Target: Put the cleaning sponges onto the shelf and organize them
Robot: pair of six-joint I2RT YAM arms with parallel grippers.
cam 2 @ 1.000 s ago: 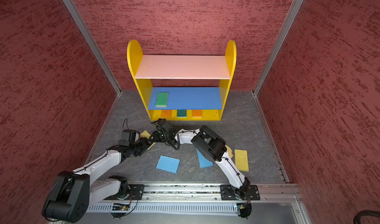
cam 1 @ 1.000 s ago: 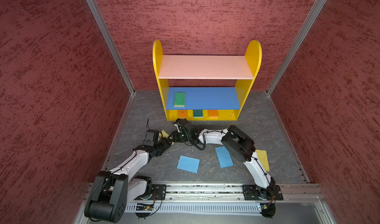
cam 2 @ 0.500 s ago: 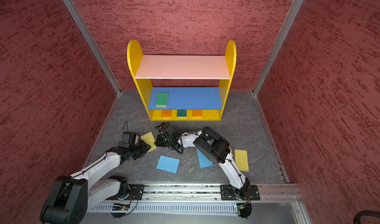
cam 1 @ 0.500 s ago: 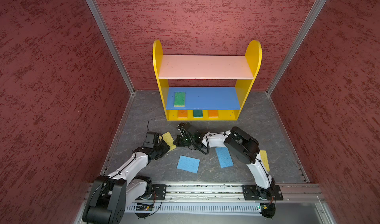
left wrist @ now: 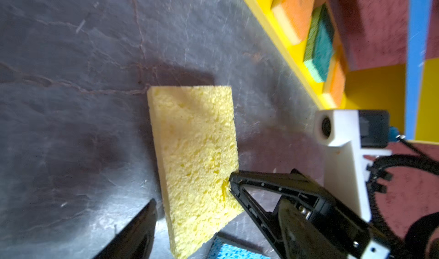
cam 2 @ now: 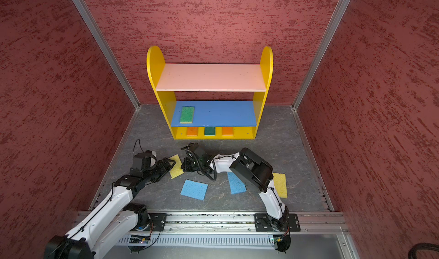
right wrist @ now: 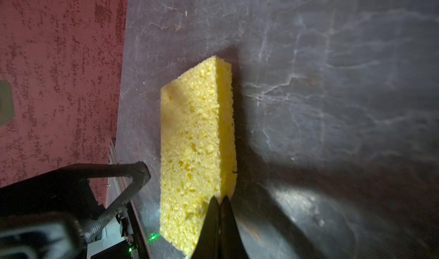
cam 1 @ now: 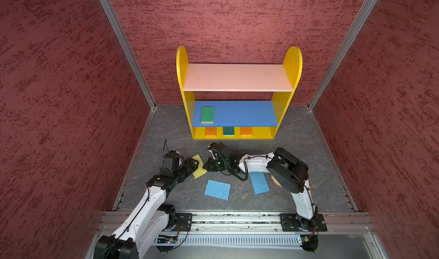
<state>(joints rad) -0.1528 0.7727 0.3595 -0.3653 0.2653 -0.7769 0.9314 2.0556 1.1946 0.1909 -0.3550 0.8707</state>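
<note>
**Top views:** The shelf (cam 1: pixel 237 77) is standing at the back of the grey surface (cam 1: pixel 304 151), against the red wall (cam 1: pixel 237 20). A green sponge (cam 1: pixel 207 114) is lying on the left end of its blue middle board. An orange sponge (cam 1: pixel 210 131), a dark green sponge (cam 1: pixel 228 131) and a second orange sponge (cam 1: pixel 246 131) are sitting in a row on the yellow bottom board.

In front of the shelf, the yellow sponge (cam 1: pixel 199 167) is sitting between both end effectors. The left end effector (cam 1: pixel 192 163) is standing spread at one side. The right end effector (cam 1: pixel 205 167) is pinching the opposite side.

A blue sponge (cam 1: pixel 217 189) is lying flat nearer the robot. The other blue sponge (cam 1: pixel 259 182) is lying partly under the right arm (cam 1: pixel 287 170). A jagged-rimmed sponge (cam 1: pixel 275 183) is peeking out from under that arm, mostly hidden. A plain yellow sponge (cam 2: pixel 280 185) is lying flat beside the arm.

A white marking (cam 1: pixel 158 178) is showing on the left arm, too small to read.

**Left wrist:** The yellow sponge (left wrist: pixel 194 155) is tilting, not lying flat. The right end effector (left wrist: pixel 231 186) is biting into its corner and denting the foam. Both fingers (left wrist: pixel 142 227) of the left end effector are showing, apart from the sponge.

**Right wrist:** The right end effector (right wrist: pixel 219 202) is showing its tips pressed together on the sponge's edge. A left finger (right wrist: pixel 133 174) is standing just beside the broad face, not touching it.
</note>
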